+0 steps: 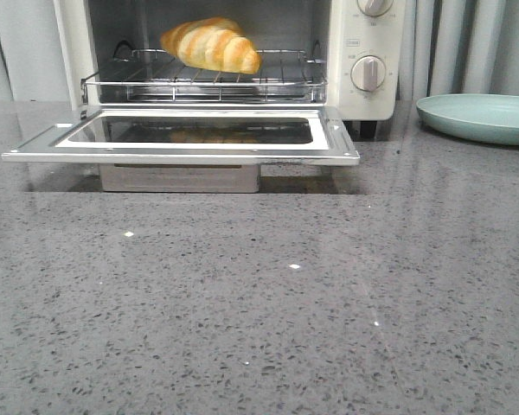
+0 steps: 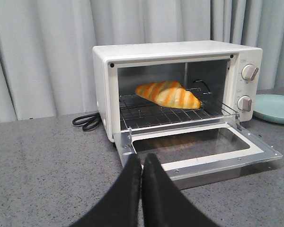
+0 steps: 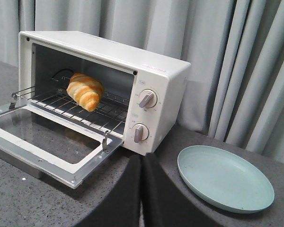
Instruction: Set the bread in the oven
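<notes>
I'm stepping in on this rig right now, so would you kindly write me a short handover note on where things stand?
Left hand: shut, empty, drawn back from the oven.
Right hand: shut, empty, near the green plate.
Bread: lying on the wire rack inside the oven, free of both hands.
Oven door: folded down flat, fully open.
Plate: bare, on the counter to the oven's right.
Done: bread is in the oven.
Left: nothing for the placement itself; the door is open, should closing be wanted.

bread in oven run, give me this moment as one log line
bread: on oven rack | door: open | left gripper: shut, empty | right gripper: shut, empty
</notes>
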Available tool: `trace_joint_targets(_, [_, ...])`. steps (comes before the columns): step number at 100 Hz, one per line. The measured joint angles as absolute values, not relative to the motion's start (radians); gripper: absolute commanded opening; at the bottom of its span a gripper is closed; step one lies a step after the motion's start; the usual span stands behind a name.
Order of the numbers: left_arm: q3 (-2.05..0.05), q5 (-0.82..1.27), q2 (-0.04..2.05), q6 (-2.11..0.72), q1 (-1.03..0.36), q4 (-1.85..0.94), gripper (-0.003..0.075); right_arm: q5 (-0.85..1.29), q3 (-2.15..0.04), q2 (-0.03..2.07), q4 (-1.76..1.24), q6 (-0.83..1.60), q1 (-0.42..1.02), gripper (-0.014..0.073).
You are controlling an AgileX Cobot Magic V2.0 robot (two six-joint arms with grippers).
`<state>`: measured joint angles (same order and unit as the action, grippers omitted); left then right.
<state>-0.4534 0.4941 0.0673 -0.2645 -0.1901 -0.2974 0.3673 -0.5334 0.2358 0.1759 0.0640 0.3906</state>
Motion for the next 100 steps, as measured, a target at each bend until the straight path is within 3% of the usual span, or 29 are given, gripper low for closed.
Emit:
trace_joint_targets(35, [-0.426, 0.472, 0.067, -0.265, -0.19, -0.302, -0.0021, 0.367, -0.533, 0.236, 0.176, 0.064, 0.391, -0.0055])
trace_joint_targets(57, [-0.198, 0.09, 0.067, -0.262, -0.135, -0.187, -0.0021, 0.367, -0.533, 0.236, 0.178, 0.064, 0.391, -0.0055])
trace_joint_targets(67, [-0.081, 0.02, 0.067, -0.23, -0.093, -0.187, -0.0021, 0.367, -0.533, 0.236, 0.177, 0.064, 0.391, -0.0055])
trace_joint_targets(77, [0.003, 0.032, 0.066, -0.183, -0.061, -0.187, -0.0021, 0.367, -0.533, 0.236, 0.177, 0.064, 0.391, -0.0055])
trace_joint_targets(100, [0.003, 0.276, -0.001, -0.161, -0.041, -0.101, -0.0021, 0.367, -0.533, 0.236, 0.177, 0.064, 0.391, -0.0055])
